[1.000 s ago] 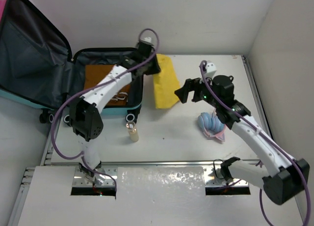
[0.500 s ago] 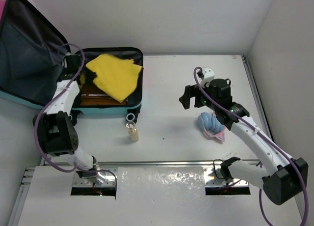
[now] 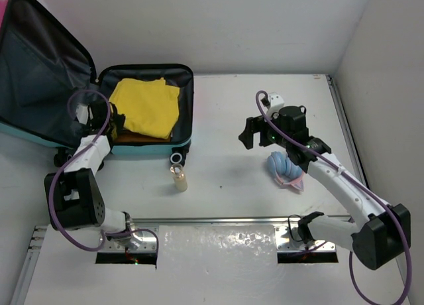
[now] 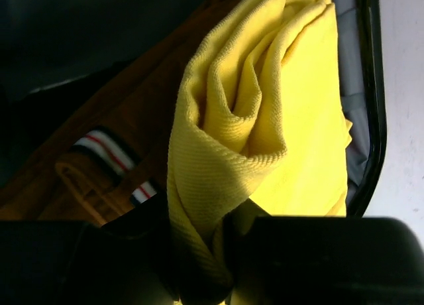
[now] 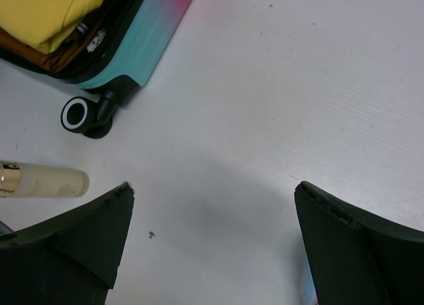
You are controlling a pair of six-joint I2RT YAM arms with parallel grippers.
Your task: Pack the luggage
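The luggage [image 3: 187, 106] lies open at the far left with its dark-lined lid [image 3: 40, 66] raised. A yellow cloth [image 3: 146, 106] is spread in its base over a brown garment [image 4: 99, 179]. At the base's left side, my left gripper [image 3: 116, 122] is shut on a bunched corner of that yellow cloth [image 4: 265, 119], and the fabric is pinched between the fingers of the left gripper [image 4: 205, 265]. My right gripper [image 3: 250, 131] hangs wide open over bare table right of the luggage; the right gripper [image 5: 212, 192] has nothing between its fingers. The teal-pink shell [image 5: 152, 33] and a wheel [image 5: 83, 114] show there.
A small beige bottle [image 3: 179, 179] stands in front of the luggage wheels, and the bottle [image 5: 43, 180] also shows in the right wrist view. A blue and pink bundle [image 3: 285, 169] lies under the right forearm. White walls close in the table at the back and right.
My left arm swung the yellow cloth from the table right of the luggage over into its base, where it now lies. My right gripper drifted slightly lower, still open.
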